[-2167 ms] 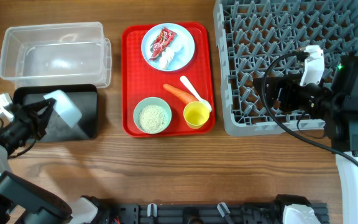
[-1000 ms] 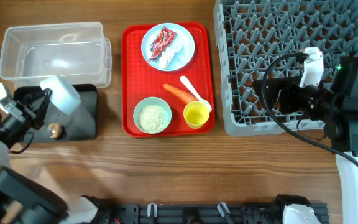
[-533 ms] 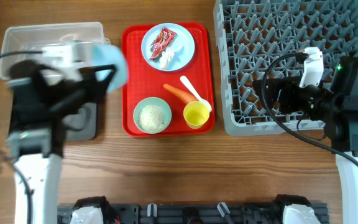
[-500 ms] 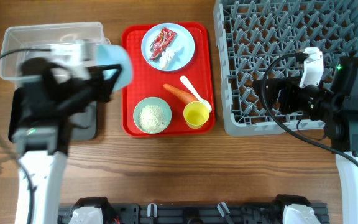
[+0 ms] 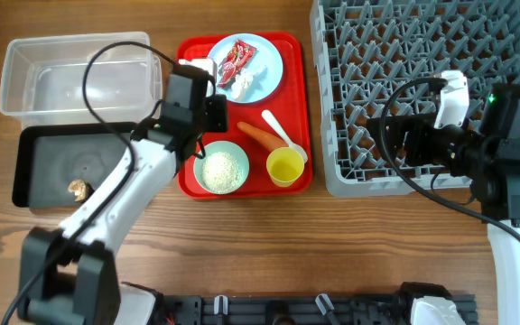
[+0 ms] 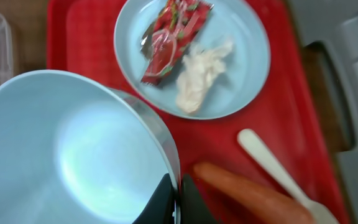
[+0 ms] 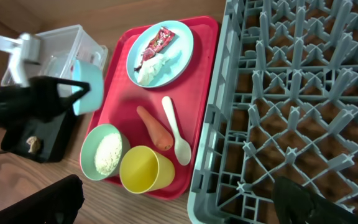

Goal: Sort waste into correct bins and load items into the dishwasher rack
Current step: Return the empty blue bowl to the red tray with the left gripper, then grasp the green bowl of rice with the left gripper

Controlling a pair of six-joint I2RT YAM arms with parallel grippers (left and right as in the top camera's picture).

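Observation:
My left gripper (image 5: 201, 79) is shut on the rim of the small light-blue bowl (image 6: 73, 149), held tilted over the red tray's upper left; the pinch shows in the left wrist view (image 6: 178, 186). The light-blue plate (image 5: 264, 74) holds the red wrapper (image 5: 236, 56) and white paper scrap (image 5: 243, 84). The carrot (image 5: 260, 135), white spoon (image 5: 283, 135), yellow cup (image 5: 284, 166) and pale-green bowl of rice grains (image 5: 221, 169) sit on the red tray. A brown food scrap (image 5: 78, 189) lies in the black tray (image 5: 43, 144). My right gripper (image 5: 403, 137) is open and empty above the grey rack (image 5: 422, 54).
The clear tub (image 5: 79, 77) stands at the back left, behind the black tray. The flat red serving tray (image 5: 188, 135) lies between the bins and the rack. Bare wooden table runs along the front edge.
My left arm has swung right from the black tray to above the red tray, carrying the blue bowl. The brown scrap now lies in the black tray. The right arm has not moved.

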